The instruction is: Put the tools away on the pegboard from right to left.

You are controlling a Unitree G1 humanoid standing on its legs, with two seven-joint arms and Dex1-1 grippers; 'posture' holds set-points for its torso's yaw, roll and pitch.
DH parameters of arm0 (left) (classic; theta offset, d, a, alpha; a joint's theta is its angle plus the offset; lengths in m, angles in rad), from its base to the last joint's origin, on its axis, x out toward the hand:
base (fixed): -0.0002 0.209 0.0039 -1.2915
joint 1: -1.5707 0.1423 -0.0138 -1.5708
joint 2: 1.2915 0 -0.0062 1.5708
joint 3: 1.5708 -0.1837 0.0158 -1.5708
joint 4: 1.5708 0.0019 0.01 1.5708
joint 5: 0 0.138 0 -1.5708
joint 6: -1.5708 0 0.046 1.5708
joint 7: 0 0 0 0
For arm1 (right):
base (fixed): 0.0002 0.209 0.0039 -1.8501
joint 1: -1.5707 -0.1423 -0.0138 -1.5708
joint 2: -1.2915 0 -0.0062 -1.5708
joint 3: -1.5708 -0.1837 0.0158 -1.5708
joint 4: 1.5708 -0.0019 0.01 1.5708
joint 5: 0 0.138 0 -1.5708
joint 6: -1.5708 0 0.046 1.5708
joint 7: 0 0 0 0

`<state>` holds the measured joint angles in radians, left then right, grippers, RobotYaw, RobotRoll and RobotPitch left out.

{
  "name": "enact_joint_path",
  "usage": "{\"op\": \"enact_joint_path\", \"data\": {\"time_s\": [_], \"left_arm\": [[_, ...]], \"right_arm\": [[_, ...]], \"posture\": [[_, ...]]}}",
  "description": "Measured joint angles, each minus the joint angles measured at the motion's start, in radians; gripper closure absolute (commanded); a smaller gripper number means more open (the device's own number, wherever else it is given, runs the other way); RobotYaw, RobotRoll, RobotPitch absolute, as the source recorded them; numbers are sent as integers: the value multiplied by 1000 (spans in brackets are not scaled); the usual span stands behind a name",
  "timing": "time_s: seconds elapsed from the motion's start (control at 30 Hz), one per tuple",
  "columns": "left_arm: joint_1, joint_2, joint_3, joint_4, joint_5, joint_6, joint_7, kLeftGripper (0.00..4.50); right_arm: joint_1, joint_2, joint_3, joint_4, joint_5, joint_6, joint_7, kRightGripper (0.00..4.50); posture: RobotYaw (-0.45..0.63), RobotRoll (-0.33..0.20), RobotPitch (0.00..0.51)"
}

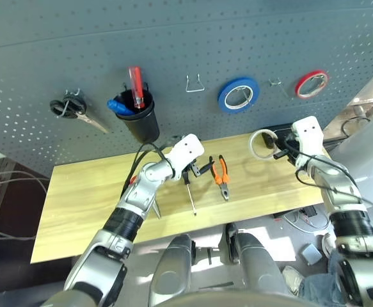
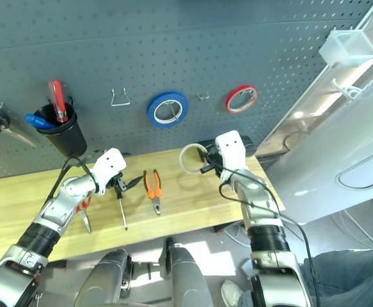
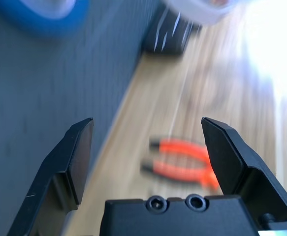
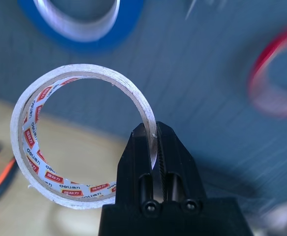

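My right gripper (image 1: 277,146) is shut on the rim of the whitish tape roll (image 1: 260,142), holding it just above the table's far right end, in front of the pegboard (image 1: 173,38). The right wrist view shows the fingers (image 4: 142,147) pinching the roll's wall (image 4: 59,196). My left gripper (image 1: 196,170) hovers open over the table's middle with nothing in it. The orange-handled pliers (image 1: 221,176) lie just right of it, and the slim screwdriver (image 1: 190,194) lies in front of it. The red-handled scissors (image 2: 84,216) lie partly hidden under my left forearm.
On the pegboard hang a blue tape roll (image 1: 238,94), a red tape roll (image 1: 311,83), black-handled scissors (image 1: 71,107) and a black cup (image 1: 138,118) with tools in it. An empty wire hook (image 1: 194,84) and a small hook (image 1: 274,82) are free. The wooden table (image 1: 84,198) ends near my right arm.
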<state>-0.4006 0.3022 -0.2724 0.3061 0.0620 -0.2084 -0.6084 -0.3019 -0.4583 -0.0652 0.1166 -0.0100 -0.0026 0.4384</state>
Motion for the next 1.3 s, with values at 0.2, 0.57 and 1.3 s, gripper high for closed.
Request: {"op": "enact_joint_path", "data": {"time_s": [0.2, 0.57, 1.3], "left_arm": [[3, -24, 0, -22, -101, -118, -104, 0], [27, -32, 2, -67, -183, -103, -173, 0], [38, -18, 16, -107, -179, -38, -168, 0]], "right_arm": [[76, -29, -8, -39, -44, -172, -70, 4480], [44, -49, -78, -82, -67, -284, -166, 4480], [-111, 24, -23, 204, -17, -275, -116, 3877]], "posture": [[-36, 0, 173], [-37, 0, 166], [6, 0, 193]]}}
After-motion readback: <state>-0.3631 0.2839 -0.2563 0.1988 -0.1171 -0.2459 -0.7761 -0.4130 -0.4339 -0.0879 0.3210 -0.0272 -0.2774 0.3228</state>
